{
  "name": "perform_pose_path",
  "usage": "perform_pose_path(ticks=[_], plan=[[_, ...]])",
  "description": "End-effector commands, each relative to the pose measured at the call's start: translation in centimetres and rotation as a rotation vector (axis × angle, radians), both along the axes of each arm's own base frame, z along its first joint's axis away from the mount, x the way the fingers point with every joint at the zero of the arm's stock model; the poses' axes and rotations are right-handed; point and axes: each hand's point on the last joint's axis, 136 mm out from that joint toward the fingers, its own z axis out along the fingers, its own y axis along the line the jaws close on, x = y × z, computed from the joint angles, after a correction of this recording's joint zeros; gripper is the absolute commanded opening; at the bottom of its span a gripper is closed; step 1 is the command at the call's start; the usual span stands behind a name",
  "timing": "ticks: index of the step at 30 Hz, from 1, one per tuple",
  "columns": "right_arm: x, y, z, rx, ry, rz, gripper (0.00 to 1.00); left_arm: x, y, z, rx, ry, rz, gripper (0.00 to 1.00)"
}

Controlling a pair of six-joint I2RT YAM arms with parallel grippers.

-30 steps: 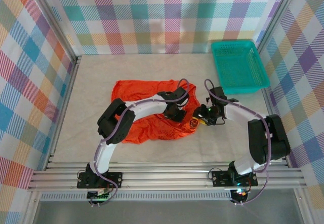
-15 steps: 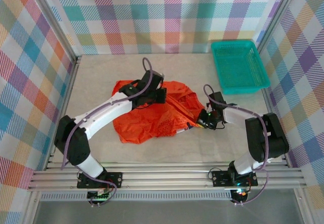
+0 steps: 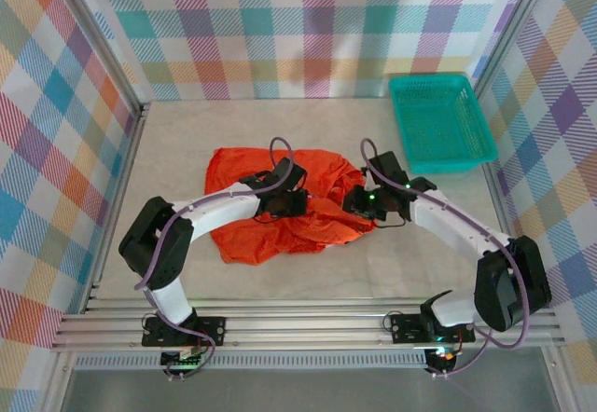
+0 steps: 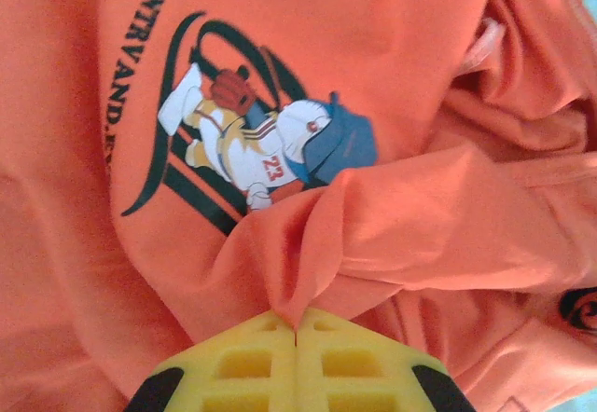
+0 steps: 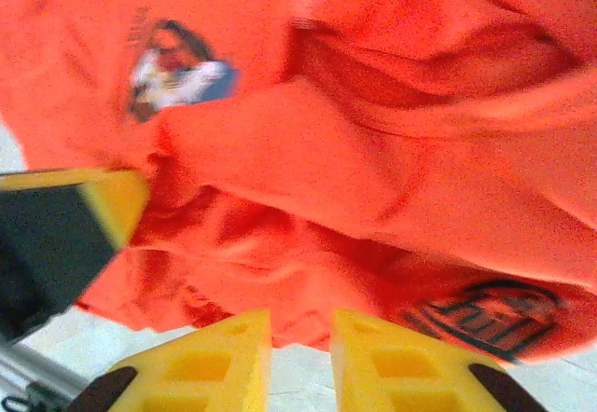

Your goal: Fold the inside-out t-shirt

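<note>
**A:** Fingers first: how do the left fingers (image 4: 242, 361) stand?

**B:** Pressed flat together with no gap. A ridge of the inside-out t-shirt (image 4: 392, 39) is pinched in the seam between them and rises straight off their tips.

**A:** And the right fingers (image 5: 210, 361)?

**B:** Apart by a narrow slot, with nothing gripped. The pale tabletop (image 5: 300, 379) shows through the slot, and the shirt's rumpled lower edge lies just past the tips, low over the surface.

**A:** What does the cloth look like up close?

**B:** Bright orange-red and heavily creased. Just beyond the left tips, on a flatter stretch, sits the chest print (image 4: 266, 146). It is a cartoon ballplayer in white with a blue cap and a glove, over dark sweeping strokes, with dark lettering along one side. The right wrist camera catches that print too, blurred, and a second dark mark (image 5: 490, 314) on a fold close to the right fingers.

**A:** And from overhead?

**B:** The shirt lies bunched in a heap mid-tabletop. The left fingers are over its middle and the right ones at its right edge. A teal basket (image 3: 438, 118) stands well apart in the far right corner.
</note>
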Motion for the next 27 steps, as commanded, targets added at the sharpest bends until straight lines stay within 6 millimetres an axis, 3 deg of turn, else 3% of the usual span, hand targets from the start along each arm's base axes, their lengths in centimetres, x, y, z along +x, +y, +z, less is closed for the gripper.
perform_pose_path(ticks=[1,5,9,14,21,22,25,26,27], plan=[[0.9,2.7,-1.1,0.0,0.001,0.058,0.17,0.7,-1.1,1.6,-0.062,-0.029,0.011,0.0],[2.7,6.2,-2.8,0.027,0.011,0.1,0.12,0.8,-1.1,2.7,-0.078,-0.043,0.017,0.0],[4.0,7.1,-5.0,-0.005,0.038,0.083,0.14,0.9,-0.9,3.8,-0.082,-0.066,0.02,0.0],[4.9,7.1,-6.8,-0.033,0.054,0.045,0.47,0.9,-0.5,4.4,-0.066,-0.079,0.021,0.0],[5.5,7.7,-9.0,-0.021,0.094,0.009,0.56,0.9,-0.5,4.3,-0.068,-0.077,0.019,0.0],[5.5,7.8,-9.3,-0.018,0.103,0.005,0.5,0.9,-0.4,4.3,-0.066,-0.078,0.021,0.0],[5.5,7.5,-9.0,-0.029,0.106,-0.003,0.09,0.9,0.2,4.2,-0.056,-0.079,0.026,0.0],[5.5,7.4,-8.0,-0.027,0.092,0.003,0.0,1.0,0.5,4.1,-0.052,-0.078,0.033,0.0],[5.5,7.3,-6.8,-0.024,0.077,0.01,0.0,1.1,0.8,4.0,-0.05,-0.077,0.038,0.0]])
